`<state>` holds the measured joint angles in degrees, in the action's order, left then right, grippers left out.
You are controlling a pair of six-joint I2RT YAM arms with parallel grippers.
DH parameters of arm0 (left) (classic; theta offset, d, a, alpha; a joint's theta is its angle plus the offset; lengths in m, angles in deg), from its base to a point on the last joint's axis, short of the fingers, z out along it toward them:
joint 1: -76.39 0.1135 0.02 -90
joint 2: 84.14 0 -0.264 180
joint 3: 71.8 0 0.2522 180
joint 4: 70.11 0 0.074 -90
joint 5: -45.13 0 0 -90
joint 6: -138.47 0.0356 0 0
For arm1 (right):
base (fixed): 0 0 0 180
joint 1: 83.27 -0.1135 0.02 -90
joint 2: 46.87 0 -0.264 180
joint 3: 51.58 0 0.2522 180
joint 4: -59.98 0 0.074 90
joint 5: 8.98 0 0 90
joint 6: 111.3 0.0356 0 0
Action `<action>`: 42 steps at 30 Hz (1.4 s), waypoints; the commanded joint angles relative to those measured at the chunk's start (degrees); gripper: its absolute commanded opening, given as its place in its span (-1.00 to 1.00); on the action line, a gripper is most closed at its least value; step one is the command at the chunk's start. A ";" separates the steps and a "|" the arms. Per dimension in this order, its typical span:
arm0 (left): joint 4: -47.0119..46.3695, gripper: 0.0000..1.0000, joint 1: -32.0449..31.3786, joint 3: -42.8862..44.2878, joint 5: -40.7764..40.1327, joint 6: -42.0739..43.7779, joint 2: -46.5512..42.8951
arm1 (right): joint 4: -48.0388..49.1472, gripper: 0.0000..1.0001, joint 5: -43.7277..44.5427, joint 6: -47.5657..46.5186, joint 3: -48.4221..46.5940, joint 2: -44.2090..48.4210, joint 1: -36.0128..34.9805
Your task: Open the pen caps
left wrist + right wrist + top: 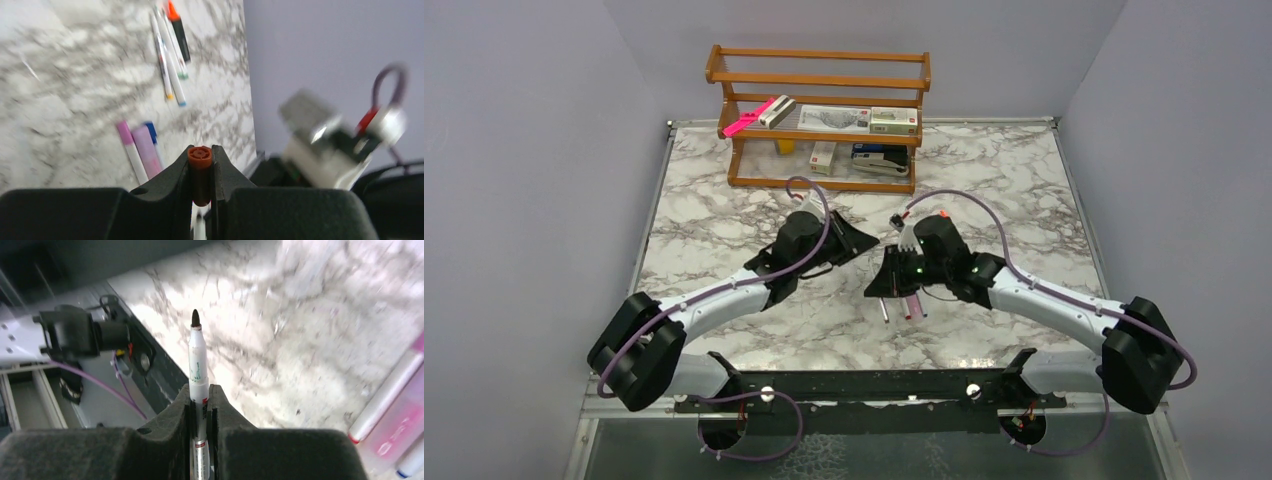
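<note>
1. Left tool [202, 152]: closed narrow on one dark red cap [200, 170], round end facing my wrist camera, held off the table [60, 75].
2. Cap, handling (my estimate): very light, stiff smooth plastic, stubby, so it could slip or twist. I would pinch it across its round sides and pull straight along the barrel.
3. Right tool [201, 397]: clamped on the white barrel of the uncapped marker [197, 360], with the dark nib bare. I would grip the barrel low, well away from the nib.
4. Table stock, caps on: slim white markers [167, 65] with green, orange and blue ends. Beside them lies a black highlighter [179, 37] with an orange cap. Nearer are two lilac-capped pens [137, 150] and a blue one.
5. Views: the top camera shows both arms meeting mid-table and the wooden shelf [819, 100] behind, but not the cap or nib. The left wrist alone shows the cap and the row of markers. The right wrist alone shows the bare nib.
</note>
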<state>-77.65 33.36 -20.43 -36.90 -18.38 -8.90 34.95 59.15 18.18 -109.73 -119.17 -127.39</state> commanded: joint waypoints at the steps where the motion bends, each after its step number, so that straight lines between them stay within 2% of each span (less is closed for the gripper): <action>1: -4.06 -1.00 7.52 1.84 -0.39 1.45 0.57 | -2.19 -0.99 -1.03 2.07 3.63 2.06 -3.77; 8: -3.32 -1.00 13.72 3.15 5.50 4.46 1.96 | -3.18 -0.98 0.95 3.13 5.79 4.33 -5.44; 14: 3.70 -0.99 14.72 4.31 10.64 10.35 1.39 | -10.45 -0.99 7.99 -0.81 -0.71 2.56 -5.45; 21: 19.15 -0.97 14.81 2.93 8.17 18.80 -6.11 | -26.24 -0.99 29.81 -8.95 -15.31 -7.54 -3.74; 24: 22.23 -0.96 14.82 2.23 7.32 20.12 -9.18 | -29.76 -0.99 38.04 -11.92 -20.00 -13.81 -1.35; 28: 24.77 -0.95 14.90 1.99 6.98 21.19 -11.10 | -31.22 -0.98 44.03 -15.18 -23.19 -20.39 3.77; 34: 23.88 -0.94 14.99 1.67 9.08 20.86 -9.51 | -28.69 -0.99 44.53 -21.28 -27.05 -28.72 10.74; 42: 22.63 -0.93 14.99 0.07 9.16 20.20 -9.57 | -29.77 -0.98 47.29 -23.45 -33.91 -34.34 12.04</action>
<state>-54.24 48.16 -18.99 -28.73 1.54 -17.71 5.53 103.04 -3.00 -140.35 -152.02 -115.52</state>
